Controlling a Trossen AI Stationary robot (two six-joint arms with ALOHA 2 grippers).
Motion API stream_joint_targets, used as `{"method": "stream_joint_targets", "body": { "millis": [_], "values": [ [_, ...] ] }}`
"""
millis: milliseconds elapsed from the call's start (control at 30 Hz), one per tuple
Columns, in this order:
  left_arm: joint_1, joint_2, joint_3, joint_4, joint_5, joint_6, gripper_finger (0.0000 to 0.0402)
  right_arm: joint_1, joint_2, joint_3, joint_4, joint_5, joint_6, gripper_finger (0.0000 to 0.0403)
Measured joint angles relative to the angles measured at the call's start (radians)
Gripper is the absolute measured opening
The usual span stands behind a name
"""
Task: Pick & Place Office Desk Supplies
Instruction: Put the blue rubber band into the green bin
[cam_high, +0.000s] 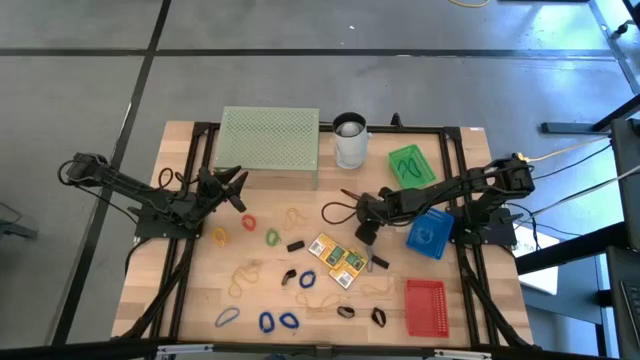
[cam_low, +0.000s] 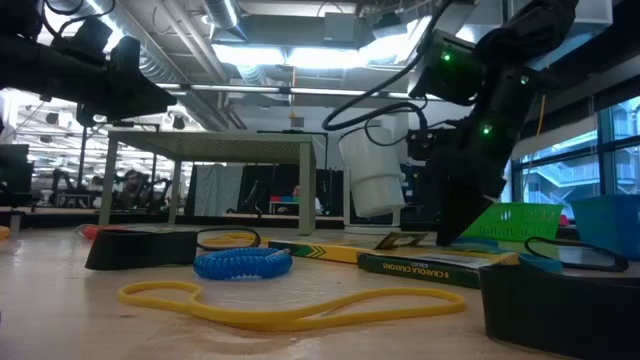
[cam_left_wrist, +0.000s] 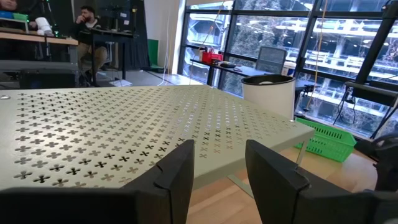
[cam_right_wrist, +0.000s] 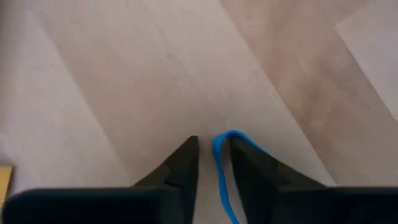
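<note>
Your right gripper (cam_right_wrist: 213, 163) grips a thin blue rubber band (cam_right_wrist: 222, 168) over mid-table.
Its jaws pinch that band; your left gripper (cam_left_wrist: 219, 171) jaws stand apart by the far-left stand. Three more blue bands (cam_high: 263, 321) lie near the front edge; smaller clips are hard to count.

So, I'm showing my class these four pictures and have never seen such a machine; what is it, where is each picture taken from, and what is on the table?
It is a robot with two dark arms at a wooden table. One picture looks straight down, one looks level across the tabletop, and one comes from a camera on each wrist. Scattered on the table are rubber bands, black binder clips and yellow card packs, with a white cup, a pale green mesh stand and coloured baskets. The right claw, low over the wood, has a blue rubber band between its fingers. The left claw hangs open beside the stand, holding nothing.
</note>
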Motion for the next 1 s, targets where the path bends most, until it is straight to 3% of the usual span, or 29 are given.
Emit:
{"method": "stream_joint_targets", "body": {
  "millis": [167, 433, 700, 867, 1000],
  "values": [
    [0.0, 0.0, 0.0, 0.0, 0.0, 0.0, 0.0139, 0.0, 0.001, -0.001, -0.005, 0.024, 0.045, 0.001],
    [0.0, 0.0, 0.0, 0.0, 0.0, 0.0, 0.0139, -0.001, -0.012, -0.007, 0.02, 0.023, 0.092, 0.0005],
    [0.0, 0.0, 0.0, 0.0, 0.0, 0.0, 0.0139, -0.002, -0.178, -0.011, 0.146, 0.093, 0.035, 0.0004],
    [0.0, 0.0, 0.0, 0.0, 0.0, 0.0, 0.0139, -0.002, -0.29, -0.01, 0.446, 0.121, -0.139, 0.0003],
    [0.0, 0.0, 0.0, 0.001, 0.0, 0.0, 0.0139, 0.019, -0.319, -0.008, 0.788, 0.076, -0.356, 0.0003]
  ]
}}
